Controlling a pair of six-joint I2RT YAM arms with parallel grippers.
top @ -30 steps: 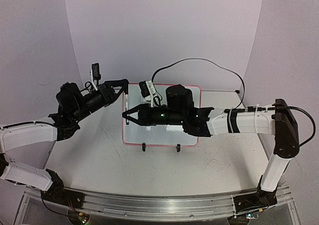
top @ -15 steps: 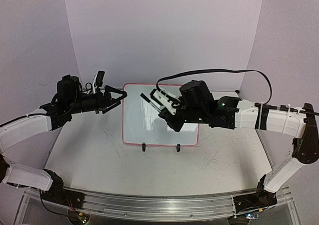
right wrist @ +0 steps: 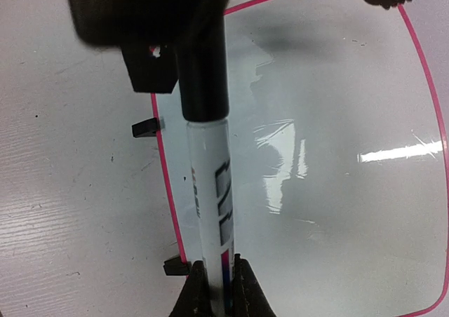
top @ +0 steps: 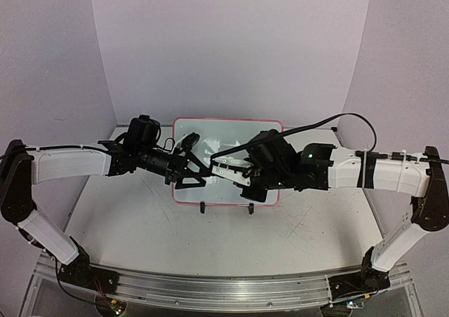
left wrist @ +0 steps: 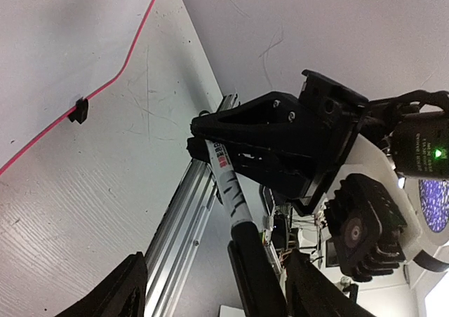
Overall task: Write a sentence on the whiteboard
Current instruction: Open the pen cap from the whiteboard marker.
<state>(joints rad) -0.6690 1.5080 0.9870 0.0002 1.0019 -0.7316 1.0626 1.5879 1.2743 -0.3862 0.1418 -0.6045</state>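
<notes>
Now closed the gap: half a second back had the left gripper (top: 196, 174) out past the left edge of the board (right wrist: 337, 212) and the right gripper (right wrist: 219, 296) alone above its middle; at present meeting nose to nose over the near-left part. Pinching the white barrel of the pen (right wrist: 208, 191) firmly in the right fingers. Straddling the black cap (right wrist: 202, 71) with the left jaws, yet showing a gap on one side in the left wrist view, so probably not clamped. Reads as the uncapping step, barely begun: cap seated, no sentence anywhere on the gloss, only glare. Calls for a firm close on the cap, then a straight pull along the pen's axis. As for the board: seemingly flat on the table (top: 140, 233), toward the back, two black feet (top: 203, 207) at its near edge. Scratched grey all round it, with a metal rail (top: 224, 285) along the front and plain lilac walls (top: 231, 50) curving behind.
</notes>
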